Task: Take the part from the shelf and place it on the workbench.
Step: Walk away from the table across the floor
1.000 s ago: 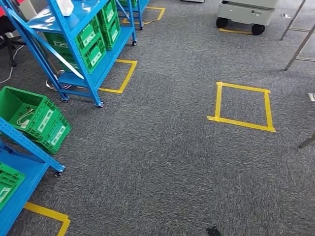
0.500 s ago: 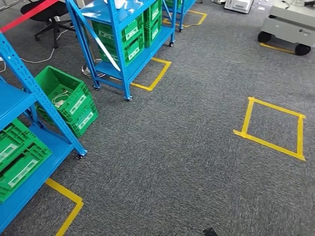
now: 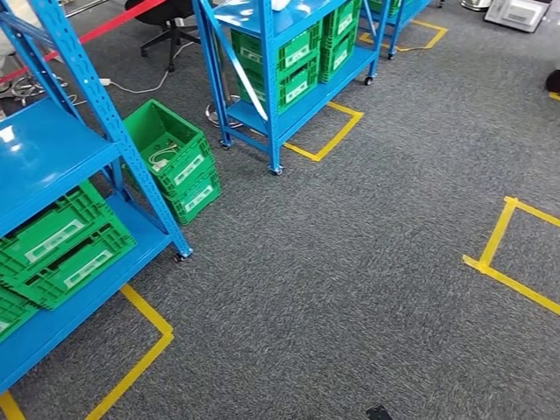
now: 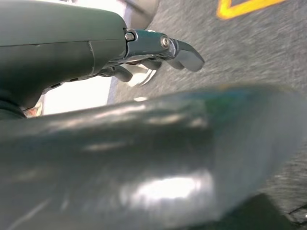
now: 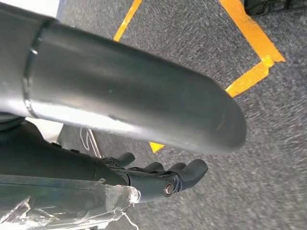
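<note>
Your shelf [image 3: 79,166] stands at the left of the head view, green crates [image 3: 63,249] on its lower level; you cannot tell which part is the one to take. A second shelf [image 3: 290,52] stands further back. Your left hand [image 4: 155,52] hangs over the carpet, fingers [image 4: 183,53] stretched out, holding nothing. Your right hand [image 5: 163,177] likewise, with clear plastic wrap [image 5: 65,201] beside it.

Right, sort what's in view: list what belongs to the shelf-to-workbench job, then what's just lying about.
Job:
- near blue metal shelf rack
- green plastic crates on its lower shelf
- left hand, holding nothing
- right hand, holding nothing

Lying about:
- green crate on the carpet
- far blue rack
- yellow floor tape
- black office chair
</note>
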